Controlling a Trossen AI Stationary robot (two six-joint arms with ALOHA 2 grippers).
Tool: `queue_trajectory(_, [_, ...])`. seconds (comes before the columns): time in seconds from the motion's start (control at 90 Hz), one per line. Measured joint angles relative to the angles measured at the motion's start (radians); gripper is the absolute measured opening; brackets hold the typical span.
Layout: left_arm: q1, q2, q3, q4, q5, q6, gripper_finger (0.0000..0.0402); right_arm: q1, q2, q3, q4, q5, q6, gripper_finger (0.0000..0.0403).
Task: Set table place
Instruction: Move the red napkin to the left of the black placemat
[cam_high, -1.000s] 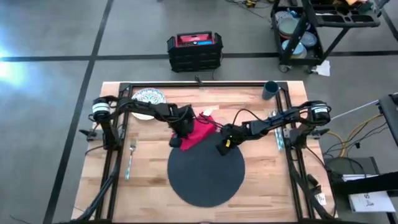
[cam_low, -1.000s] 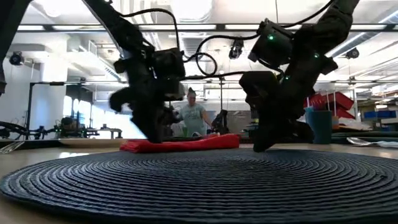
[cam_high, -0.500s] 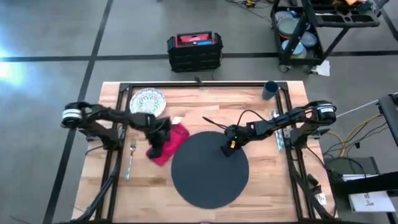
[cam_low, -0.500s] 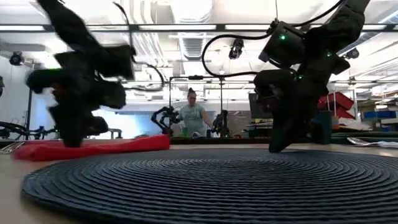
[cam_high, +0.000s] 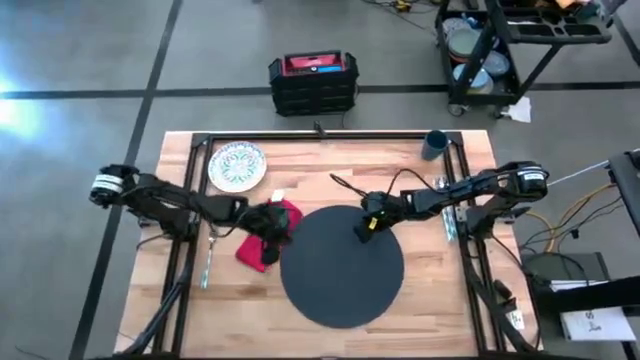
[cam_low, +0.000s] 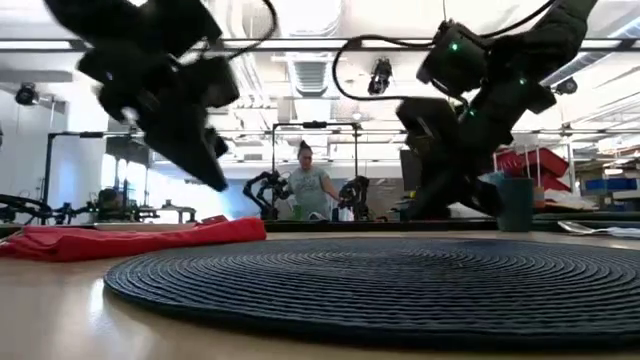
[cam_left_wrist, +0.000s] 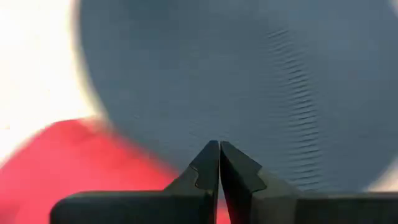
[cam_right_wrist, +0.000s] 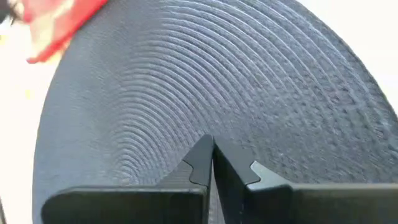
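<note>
The round dark grey mat (cam_high: 342, 265) lies flat on the table (cam_high: 430, 310) at its middle. The red napkin (cam_high: 255, 240) lies crumpled on the wood against the mat's left edge, also seen in the low view (cam_low: 130, 238). My left gripper (cam_low: 217, 182) hangs shut and tilted above the napkin, clear of it. My right gripper (cam_high: 368, 228) is shut over the mat's far part (cam_right_wrist: 217, 81). The patterned plate (cam_high: 237, 165) sits at the far left, the fork (cam_high: 209, 255) near the left rail, the dark blue cup (cam_high: 435, 145) at the far right. My right gripper has its shut fingertips (cam_right_wrist: 202, 155) slanting down over the mat's far part; I cannot tell whether they touch the mat.
Black rails (cam_high: 180, 260) run along both sides of the table, with cutlery (cam_high: 447, 215) by the right one. Bare wood lies toward the near edge on both sides of the mat. A person stands in the room beyond the table (cam_low: 310, 185).
My left gripper has dragged the napkin from the mat's far edge toward the table's left, onto the wood beside the mat, then let go and risen, tipping. The mat has slid a little toward the right, with my right gripper on its far part.
</note>
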Motion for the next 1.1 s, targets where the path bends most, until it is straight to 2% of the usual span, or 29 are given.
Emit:
queue_trajectory(0.089, [0.098, 0.051, 0.037, -0.127, 0.008, 0.086, 0.0000, 0.008, 0.002, 0.015, 0.110, -0.002, -0.002, 0.0000])
queue_trajectory(0.178, [0.170, 0.085, 0.081, -0.177, 0.022, 0.151, 0.0000, 0.006, 0.023, 0.056, 0.228, -0.011, -0.019, 0.0000])
queue_trajectory(0.267, [0.216, 0.090, 0.102, -0.269, 0.025, 0.187, 0.0000, -0.025, 0.099, 0.127, 0.222, -0.060, -0.058, 0.0000])
queue_trajectory(0.422, [0.233, 0.040, 0.148, -0.384, -0.041, 0.165, 0.0000, -0.068, 0.245, 0.276, 0.221, -0.161, -0.121, 0.0000])
queue_trajectory(0.533, [0.212, -0.020, 0.146, -0.419, -0.013, 0.104, 0.0000, -0.086, 0.346, 0.402, 0.176, -0.226, -0.172, 0.0000])
queue_trajectory(0.722, [0.160, -0.106, 0.047, -0.503, -0.003, -0.068, 0.0000, -0.113, 0.479, 0.610, -0.012, -0.312, -0.290, 0.0000])
queue_trajectory(0.844, [0.086, -0.164, -0.010, -0.480, 0.037, -0.187, 0.0000, -0.133, 0.538, 0.718, -0.092, -0.338, -0.335, 0.0000])
queue_trajectory(1.1, [-0.073, -0.196, -0.086, -0.365, 0.019, -0.397, 0.0000, -0.175, 0.643, 0.890, -0.207, -0.403, -0.376, 0.0000])
